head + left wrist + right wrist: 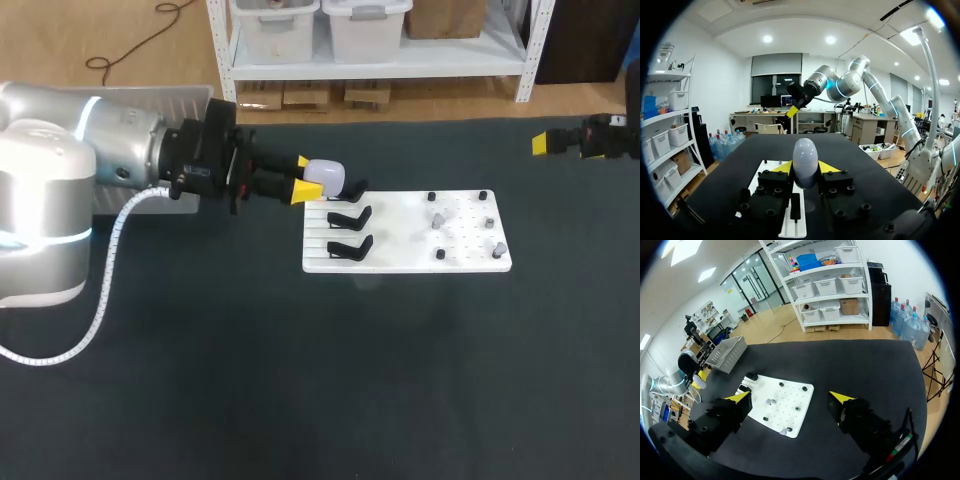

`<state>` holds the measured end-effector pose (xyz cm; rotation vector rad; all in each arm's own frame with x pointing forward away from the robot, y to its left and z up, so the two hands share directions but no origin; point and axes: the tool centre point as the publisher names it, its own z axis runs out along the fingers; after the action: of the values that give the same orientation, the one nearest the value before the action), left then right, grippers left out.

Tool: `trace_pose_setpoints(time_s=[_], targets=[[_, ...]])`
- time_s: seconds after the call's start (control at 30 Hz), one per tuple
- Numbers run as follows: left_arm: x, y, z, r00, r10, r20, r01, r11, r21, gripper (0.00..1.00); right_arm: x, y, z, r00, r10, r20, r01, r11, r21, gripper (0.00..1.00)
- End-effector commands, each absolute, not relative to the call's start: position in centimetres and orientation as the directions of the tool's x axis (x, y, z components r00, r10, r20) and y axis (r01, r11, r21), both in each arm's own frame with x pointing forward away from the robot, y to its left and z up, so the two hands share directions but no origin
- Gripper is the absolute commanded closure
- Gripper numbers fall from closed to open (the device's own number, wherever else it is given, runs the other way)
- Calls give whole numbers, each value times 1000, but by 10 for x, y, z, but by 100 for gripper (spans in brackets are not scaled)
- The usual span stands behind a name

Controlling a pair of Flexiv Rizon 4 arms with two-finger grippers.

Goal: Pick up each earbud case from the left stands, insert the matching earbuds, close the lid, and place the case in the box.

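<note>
A white egg-shaped earbud case (326,174) is held by my left gripper (302,177), whose yellow tips press it from two sides, just above the far stand (348,190) at the left end of the white board (400,262). In the left wrist view the case (805,159) stands upright between the fingers (782,168). Two more black stands (350,217) (349,247) carry no case. Small earbuds (438,217) sit among black pegs on the board's right half. My right gripper (560,143) hangs open at the far right, well off the board; its wrist view looks down on the board (801,412).
A grey wire basket (726,354) stands on the table's far left, behind my left arm (120,150). Dark tabletop stretches in front of the board and to its right.
</note>
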<state>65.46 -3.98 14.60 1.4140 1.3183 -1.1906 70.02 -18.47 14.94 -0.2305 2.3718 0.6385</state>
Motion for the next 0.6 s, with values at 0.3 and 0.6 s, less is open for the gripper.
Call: trace_pose_setpoints(time_s=[0.3, 0.6], targets=[[655, -40, 145, -6, 192, -981, 996, -90, -23, 100, 700, -185, 150, -766, 1, -643, -322, 865, 384, 0], [655, -55, 145, 11, 167, -986, 996, -94, -5, 100, 676, -162, 168, -740, -62, -669, -400, 841, 364, 0]])
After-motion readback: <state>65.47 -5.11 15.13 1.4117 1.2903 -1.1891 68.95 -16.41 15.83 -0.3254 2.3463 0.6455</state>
